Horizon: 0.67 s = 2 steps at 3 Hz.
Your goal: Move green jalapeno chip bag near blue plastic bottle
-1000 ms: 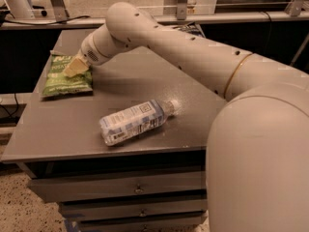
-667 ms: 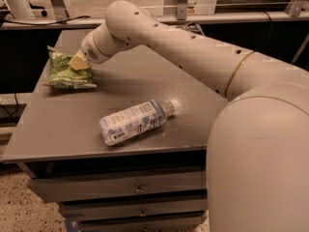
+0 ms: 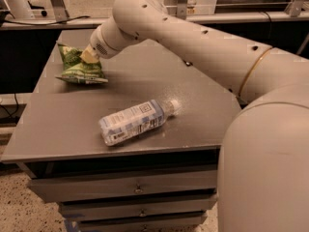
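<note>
The green jalapeno chip bag point(image 3: 76, 69) is at the far left of the grey table point(image 3: 159, 81), crumpled and pulled up at its top. My gripper point(image 3: 88, 56) reaches in from the right and is shut on the bag's upper part; the wrist hides most of the fingers. The blue plastic bottle point(image 3: 136, 121), clear with a pale blue-and-white label, lies on its side near the table's front, cap pointing right, well apart from the bag.
My large white arm point(image 3: 203, 47) spans the table from the right and fills the lower right. Drawers point(image 3: 137, 187) sit under the tabletop. Metal frames and a dark shelf stand behind the table.
The bag, flat on the table a second ago, is now bunched up and raised in my gripper, and has shifted slightly right toward the table's middle. The bottle has not moved.
</note>
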{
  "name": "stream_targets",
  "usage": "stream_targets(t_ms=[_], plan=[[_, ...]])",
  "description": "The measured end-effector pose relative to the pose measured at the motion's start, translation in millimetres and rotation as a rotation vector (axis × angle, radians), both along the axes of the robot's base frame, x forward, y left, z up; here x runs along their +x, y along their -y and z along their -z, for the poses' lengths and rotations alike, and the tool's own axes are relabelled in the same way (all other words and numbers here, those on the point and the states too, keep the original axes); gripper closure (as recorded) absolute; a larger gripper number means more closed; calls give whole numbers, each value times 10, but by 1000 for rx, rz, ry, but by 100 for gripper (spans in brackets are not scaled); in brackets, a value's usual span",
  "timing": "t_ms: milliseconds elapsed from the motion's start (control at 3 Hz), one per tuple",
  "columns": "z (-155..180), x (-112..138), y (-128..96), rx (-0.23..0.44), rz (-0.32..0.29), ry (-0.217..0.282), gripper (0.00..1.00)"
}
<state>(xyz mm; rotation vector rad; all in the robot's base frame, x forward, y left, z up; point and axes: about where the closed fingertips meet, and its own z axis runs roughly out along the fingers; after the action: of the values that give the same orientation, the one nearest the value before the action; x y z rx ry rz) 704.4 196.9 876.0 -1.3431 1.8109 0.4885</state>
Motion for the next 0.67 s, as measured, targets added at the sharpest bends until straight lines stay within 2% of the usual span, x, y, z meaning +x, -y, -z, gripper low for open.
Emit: stream_targets(t_ms=[333, 667], plan=[[-286, 103, 511, -58, 47, 57, 100], [-460, 113, 1042, -97, 64, 94, 100]])
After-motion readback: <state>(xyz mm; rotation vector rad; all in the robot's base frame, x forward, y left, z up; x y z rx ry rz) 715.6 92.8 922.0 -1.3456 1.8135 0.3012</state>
